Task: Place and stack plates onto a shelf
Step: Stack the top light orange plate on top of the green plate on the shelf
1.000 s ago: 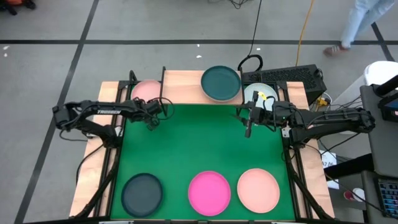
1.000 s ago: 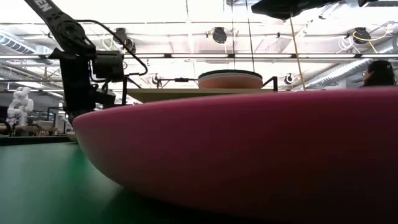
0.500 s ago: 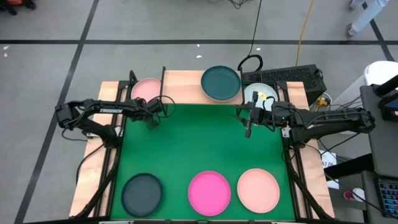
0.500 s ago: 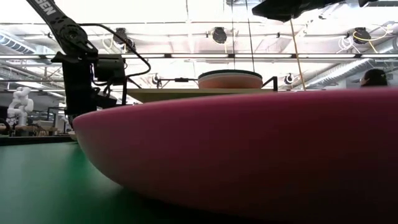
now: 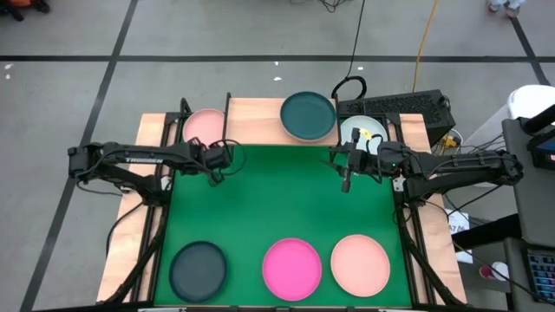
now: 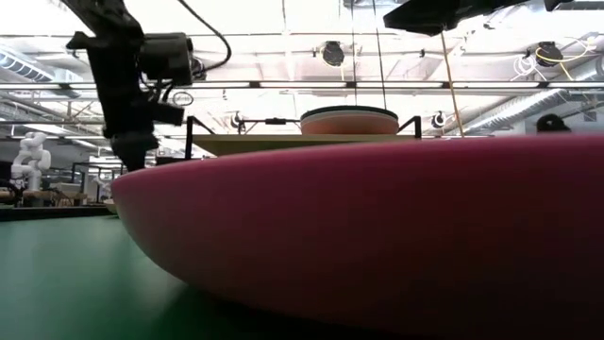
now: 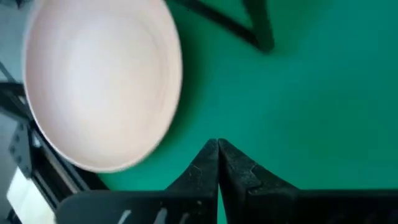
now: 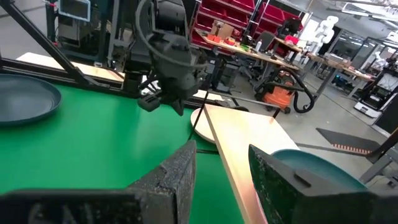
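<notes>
The shelf (image 5: pixel 260 120) stands at the table's far edge, with a dark grey-teal plate (image 5: pixel 308 116) on top of a peach one (image 6: pixel 349 124). A light pink plate (image 5: pixel 205 126) lies left of it, also in the left wrist view (image 7: pixel 99 74). A pale mint-white plate (image 5: pixel 362 133) lies right of the shelf. Dark grey (image 5: pixel 198 267), magenta (image 5: pixel 292 268) and peach (image 5: pixel 360 263) plates lie along the near edge. My left gripper (image 5: pixel 212 173) is shut and empty above the mat near the pink plate (image 7: pixel 217 146). My right gripper (image 5: pixel 345 182) is open and empty (image 8: pixel 221 165).
Bare green mat (image 5: pixel 277 199) lies between the two grippers and the near row of plates. The shelf's black legs (image 7: pixel 255 28) stand close to my left gripper. A keyboard (image 5: pixel 395 106) and cables lie beyond the table's far right corner.
My left gripper has risen a little above the mat and shifted slightly toward the near edge, and has closed. My right arm has kept still. A person at the far right of the room has walked almost out of the high view.
</notes>
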